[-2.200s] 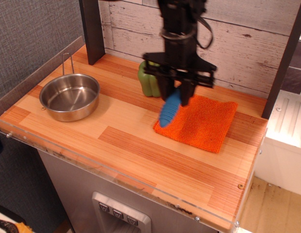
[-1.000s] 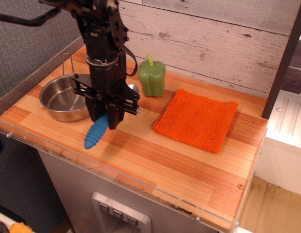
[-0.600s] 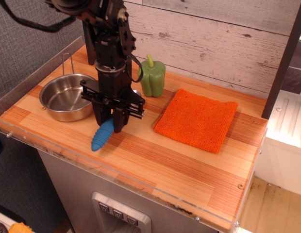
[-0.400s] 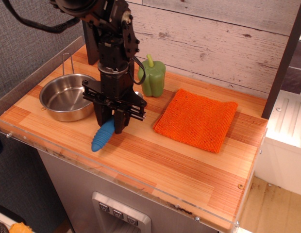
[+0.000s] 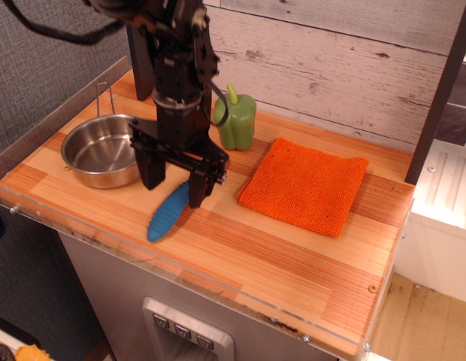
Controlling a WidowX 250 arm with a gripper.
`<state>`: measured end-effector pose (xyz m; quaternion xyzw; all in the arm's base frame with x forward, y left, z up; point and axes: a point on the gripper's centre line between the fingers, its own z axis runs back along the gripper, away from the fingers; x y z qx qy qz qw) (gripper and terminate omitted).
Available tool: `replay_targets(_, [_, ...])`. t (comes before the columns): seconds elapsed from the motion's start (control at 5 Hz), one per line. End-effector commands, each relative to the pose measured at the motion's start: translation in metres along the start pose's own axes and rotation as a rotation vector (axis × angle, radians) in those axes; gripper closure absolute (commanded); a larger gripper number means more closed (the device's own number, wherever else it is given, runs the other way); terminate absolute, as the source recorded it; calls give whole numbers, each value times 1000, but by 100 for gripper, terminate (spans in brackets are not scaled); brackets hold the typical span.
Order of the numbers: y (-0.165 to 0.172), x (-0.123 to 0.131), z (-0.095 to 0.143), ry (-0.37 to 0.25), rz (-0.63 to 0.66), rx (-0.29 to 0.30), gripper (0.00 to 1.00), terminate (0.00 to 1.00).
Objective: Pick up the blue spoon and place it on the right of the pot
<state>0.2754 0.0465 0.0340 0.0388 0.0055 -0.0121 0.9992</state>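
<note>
While the hand [image 5: 173, 186] stands spread wide, seemingly gripping nothing, the blue spoon [image 5: 169, 213] lies near the bench [image 5: 293, 256] front edge — just right of the pot [image 5: 105, 151].

Blue spoon [image 5: 167, 213] lies right of the pot [image 5: 102, 151].

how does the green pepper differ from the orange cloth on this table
The green pepper stands upright near the back wall, a bulky, glossy shape with a stem on top; the orange cloth lies flat, square and textured. The cloth covers far more of the table than the pepper. Neither is touched by the gripper.
</note>
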Motion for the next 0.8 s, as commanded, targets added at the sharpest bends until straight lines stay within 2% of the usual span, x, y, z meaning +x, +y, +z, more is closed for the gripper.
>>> replay_targets(0.0, [18, -10, 64, -137, 42, -46, 0, 0])
replay_targets(0.4, [21, -14, 73, -155, 29, -69, 0, 0])
replay_targets(0.6, [21, -14, 73, -155, 29, -69, 0, 100])
